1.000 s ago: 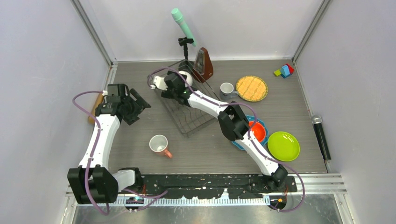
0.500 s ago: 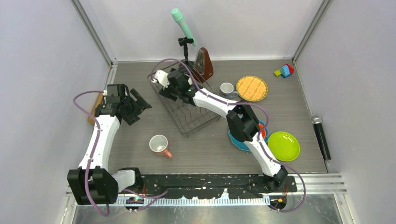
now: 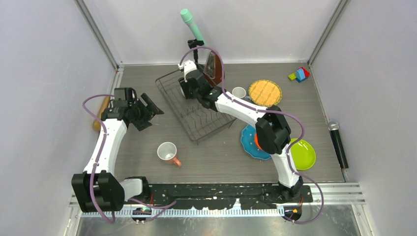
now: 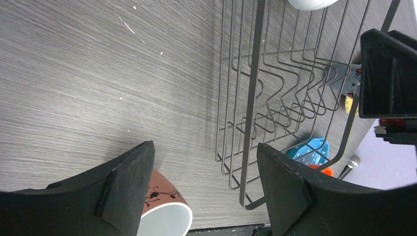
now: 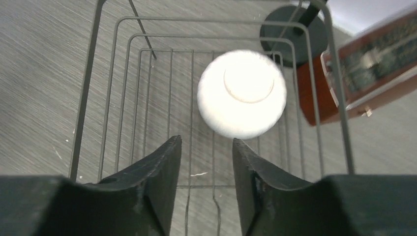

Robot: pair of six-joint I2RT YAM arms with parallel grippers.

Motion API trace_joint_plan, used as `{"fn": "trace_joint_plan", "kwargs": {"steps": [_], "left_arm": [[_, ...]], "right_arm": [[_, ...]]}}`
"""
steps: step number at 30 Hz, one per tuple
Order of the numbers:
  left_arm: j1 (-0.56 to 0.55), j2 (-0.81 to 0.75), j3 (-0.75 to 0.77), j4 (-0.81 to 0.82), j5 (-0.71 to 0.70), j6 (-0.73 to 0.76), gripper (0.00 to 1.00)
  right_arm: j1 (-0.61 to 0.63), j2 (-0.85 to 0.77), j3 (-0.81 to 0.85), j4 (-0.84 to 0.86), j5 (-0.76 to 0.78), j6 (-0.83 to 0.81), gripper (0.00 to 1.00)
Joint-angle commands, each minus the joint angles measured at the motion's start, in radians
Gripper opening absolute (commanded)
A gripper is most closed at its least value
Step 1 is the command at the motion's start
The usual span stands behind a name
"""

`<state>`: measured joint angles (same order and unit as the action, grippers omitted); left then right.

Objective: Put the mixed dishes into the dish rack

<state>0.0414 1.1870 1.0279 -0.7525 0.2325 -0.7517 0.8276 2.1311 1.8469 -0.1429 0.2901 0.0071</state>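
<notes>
Dish rack (image 3: 196,120) has one customer so far: the white bowl (image 5: 242,93) sits upside down on the wires at the rack's far end, foot ring facing up. Right gripper (image 5: 205,142) hangs directly over that end, fingers parted with a narrow gap and nothing between them; the bowl lies just beyond the tips, clear of both. So by my count that's one dish home.

Now the ones waiting. Pink mug (image 3: 168,153) is on the table just off the rack's near-left side. Left gripper (image 4: 204,147) hovers to the left of the rack, jaws spread wide and empty, with that mug peeking in below one finger; I'd call it the likely next pick, though that's only a guess. Small grey mug (image 3: 239,92) stands close to the rack's far-right side, and the yellow woven-pattern plate (image 3: 265,93) lies flat a little further right of it. Off the rack's near-right side, the blue white-dotted plate (image 3: 250,142) carries the orange bowl (image 4: 322,172), mostly hidden under the right arm's elbow in the overhead view. Lime green plate (image 3: 305,155) lies furthest from the rack on that side.

Plate slots in the rack show bare prongs. One in, six to go, early days on this load.
</notes>
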Motion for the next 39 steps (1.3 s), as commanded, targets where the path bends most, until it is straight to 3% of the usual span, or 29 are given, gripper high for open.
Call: {"fn": "trace_joint_plan", "kwargs": {"steps": [1,5,7,25,39], "left_arm": [[0.005,-0.02,-0.003,0.045,0.033,0.006,0.78],[0.005,-0.029,-0.015,0.047,0.036,0.006,0.78],[0.006,-0.03,-0.021,0.048,0.037,0.006,0.78],[0.005,0.02,-0.022,0.057,0.054,0.028,0.77],[0.006,0.019,0.083,-0.116,0.034,0.153,0.77]], "right_arm": [[-0.01,-0.047,-0.03,0.037,0.015,0.226,0.46],[-0.02,-0.013,-0.012,0.026,0.039,0.273,0.32],[-0.033,0.006,-0.002,0.019,0.045,0.292,0.3],[-0.086,0.188,0.142,-0.003,0.032,0.315,0.3],[-0.123,0.318,0.353,-0.042,-0.022,0.316,0.33]]}}
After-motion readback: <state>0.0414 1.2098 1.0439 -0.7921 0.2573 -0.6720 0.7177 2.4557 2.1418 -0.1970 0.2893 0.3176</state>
